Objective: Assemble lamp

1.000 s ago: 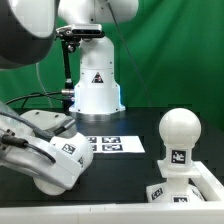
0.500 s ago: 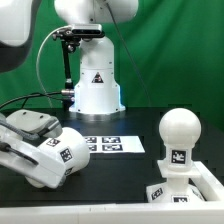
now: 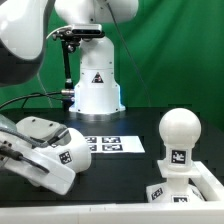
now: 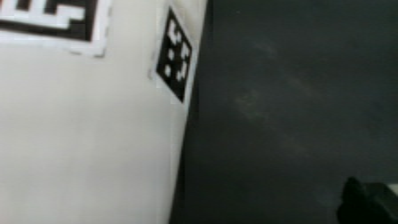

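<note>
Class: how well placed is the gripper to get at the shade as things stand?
Probably well placed. The gripper is low at the exterior view's left, right against the shade lying on its side; nothing stands between them. Whether the fingers are closed cannot be seen.

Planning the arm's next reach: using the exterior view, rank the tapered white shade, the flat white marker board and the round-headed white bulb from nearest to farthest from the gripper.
1. Tapered white shade: lying on its side at the gripper, on the exterior view's left.
2. Flat white marker board: mid-table, in front of the pedestal.
3. Round-headed white bulb: upright on the exterior view's right.
</note>
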Controlling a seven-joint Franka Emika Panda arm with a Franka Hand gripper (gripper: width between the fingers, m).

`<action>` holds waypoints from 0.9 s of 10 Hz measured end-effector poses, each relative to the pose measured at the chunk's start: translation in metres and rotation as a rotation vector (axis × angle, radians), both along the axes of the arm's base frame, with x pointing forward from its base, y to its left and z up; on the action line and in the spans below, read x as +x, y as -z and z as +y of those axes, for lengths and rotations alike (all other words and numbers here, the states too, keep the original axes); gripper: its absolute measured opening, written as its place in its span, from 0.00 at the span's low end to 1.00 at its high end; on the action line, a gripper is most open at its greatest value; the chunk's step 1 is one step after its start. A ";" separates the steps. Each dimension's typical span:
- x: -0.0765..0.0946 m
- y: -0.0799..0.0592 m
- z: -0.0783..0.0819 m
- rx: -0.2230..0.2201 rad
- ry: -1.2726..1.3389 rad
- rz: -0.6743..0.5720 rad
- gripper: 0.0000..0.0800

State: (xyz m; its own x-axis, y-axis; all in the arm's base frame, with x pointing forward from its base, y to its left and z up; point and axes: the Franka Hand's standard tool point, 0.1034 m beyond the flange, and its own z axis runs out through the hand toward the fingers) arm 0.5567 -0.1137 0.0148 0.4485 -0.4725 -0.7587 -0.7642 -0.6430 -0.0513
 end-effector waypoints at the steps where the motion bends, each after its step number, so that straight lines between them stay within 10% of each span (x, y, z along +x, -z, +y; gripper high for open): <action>1: 0.000 0.000 0.000 0.000 0.001 0.000 0.87; 3: 0.000 0.000 0.000 0.000 0.001 0.000 0.86; 6: 0.000 0.000 -0.001 0.000 0.001 0.001 0.24; 9: -0.001 -0.001 -0.001 0.002 0.002 0.002 0.06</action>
